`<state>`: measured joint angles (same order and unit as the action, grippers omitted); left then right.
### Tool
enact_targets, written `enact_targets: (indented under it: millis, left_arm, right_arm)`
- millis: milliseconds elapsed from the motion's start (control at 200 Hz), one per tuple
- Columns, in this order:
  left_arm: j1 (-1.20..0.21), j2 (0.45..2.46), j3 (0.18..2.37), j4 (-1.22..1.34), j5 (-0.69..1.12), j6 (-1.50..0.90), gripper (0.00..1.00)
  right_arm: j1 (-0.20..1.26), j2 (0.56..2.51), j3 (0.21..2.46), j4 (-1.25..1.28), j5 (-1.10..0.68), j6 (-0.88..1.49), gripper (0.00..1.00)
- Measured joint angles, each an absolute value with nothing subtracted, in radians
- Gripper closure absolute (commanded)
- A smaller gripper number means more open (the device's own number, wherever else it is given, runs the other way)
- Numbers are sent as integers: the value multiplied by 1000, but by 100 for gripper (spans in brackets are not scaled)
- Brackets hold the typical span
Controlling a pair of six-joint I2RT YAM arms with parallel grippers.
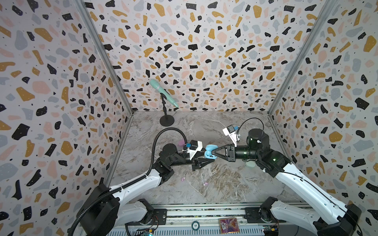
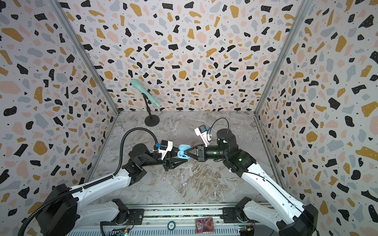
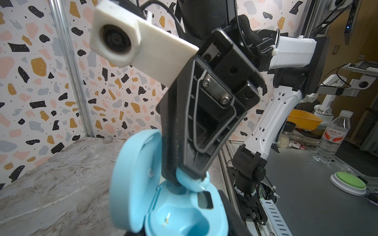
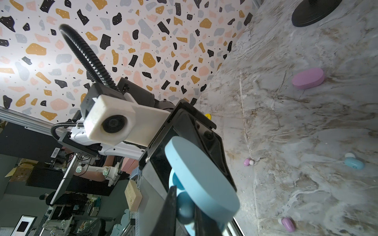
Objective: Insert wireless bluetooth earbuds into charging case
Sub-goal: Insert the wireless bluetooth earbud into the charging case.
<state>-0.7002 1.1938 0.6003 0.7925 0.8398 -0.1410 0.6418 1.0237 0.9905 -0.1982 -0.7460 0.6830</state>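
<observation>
My right claw [image 3: 185,176] is clenched on a light blue earbud [image 3: 194,183], its underside hidden against the open blue case [image 3: 184,220], whose nearer socket shows gold contacts. My left claw [image 1: 208,157] grips that case over the middle of the tabletop [image 1: 204,126]. The pink earbuds [image 1: 182,179] lie toward the front edge, a second blue earbud [image 4: 353,163] shows only from my right wrist, and the pink case [image 4: 307,78] and mint case [image 1: 250,164] sit half hidden by my arms.
</observation>
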Motion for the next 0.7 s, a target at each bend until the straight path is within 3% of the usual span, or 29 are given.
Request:
enact_targets:
  millis: [701]
  left_arm:
    - [-702,1188,595,791,815,-142,85]
  right_arm:
    - [644,1060,1082,-335,-709,649,71]
